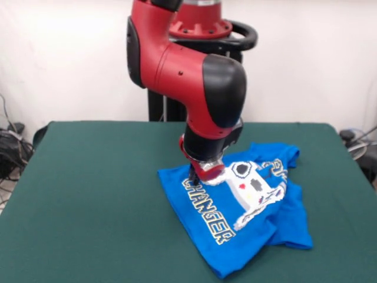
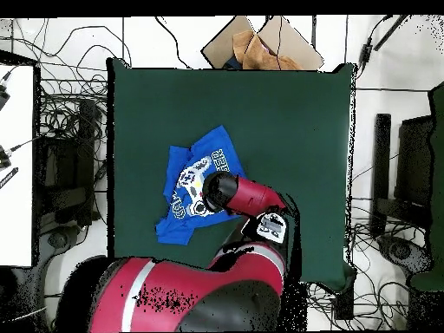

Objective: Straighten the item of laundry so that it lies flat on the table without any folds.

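Note:
The bright blue T-shirt (image 1: 247,218) lies crumpled on the green table (image 1: 88,194), print side up, with its white controller print and lettering showing and folds along its right and lower edges. In the overhead view the shirt (image 2: 186,186) sits left of the table's (image 2: 286,121) middle. My gripper (image 1: 194,177) reaches down onto the shirt's upper left part, near the lettering. The red and black wrist covers most of it. From above the arm (image 2: 238,192) hides the gripper entirely.
Cables and equipment (image 2: 61,147) crowd the floor around the table. Cardboard (image 2: 260,43) lies beyond the table's far edge in the overhead view. Green cloth stretches wide to the left of the shirt in the front view.

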You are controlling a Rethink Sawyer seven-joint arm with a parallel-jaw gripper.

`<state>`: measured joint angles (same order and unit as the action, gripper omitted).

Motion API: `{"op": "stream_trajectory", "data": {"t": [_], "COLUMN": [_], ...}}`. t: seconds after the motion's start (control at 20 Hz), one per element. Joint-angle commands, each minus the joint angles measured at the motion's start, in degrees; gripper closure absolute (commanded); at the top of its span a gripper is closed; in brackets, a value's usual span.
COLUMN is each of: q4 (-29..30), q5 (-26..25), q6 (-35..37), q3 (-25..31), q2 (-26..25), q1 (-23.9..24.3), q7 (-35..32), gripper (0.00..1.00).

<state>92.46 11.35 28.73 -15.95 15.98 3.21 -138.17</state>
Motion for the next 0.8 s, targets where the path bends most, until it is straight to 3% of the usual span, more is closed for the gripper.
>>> {"op": "stream_trajectory", "data": {"t": [0.05, 0.15, 0.4, 0.65, 0.8], "q4": [-5.4, -7.6, -14.1, -15.6, -15.4], "q5": [0.4, 0.1, 2.7, 6.6, 7.9], "q6": [-8.4, -11.1, -12.8, -12.2, -11.9], "q3": [-3.3, -6.2, -24.4, -30.0, -29.8], "q2": [-10.1, -12.6, -24.9, -30.1, -30.3], "q1": [-2.9, -4.9, -17.8, -21.7, -21.8], "q7": [-12.0, -12.9, -23.2, -25.5, -24.0], "gripper": [1.0, 1.0, 1.0, 1.0, 1.0]}}
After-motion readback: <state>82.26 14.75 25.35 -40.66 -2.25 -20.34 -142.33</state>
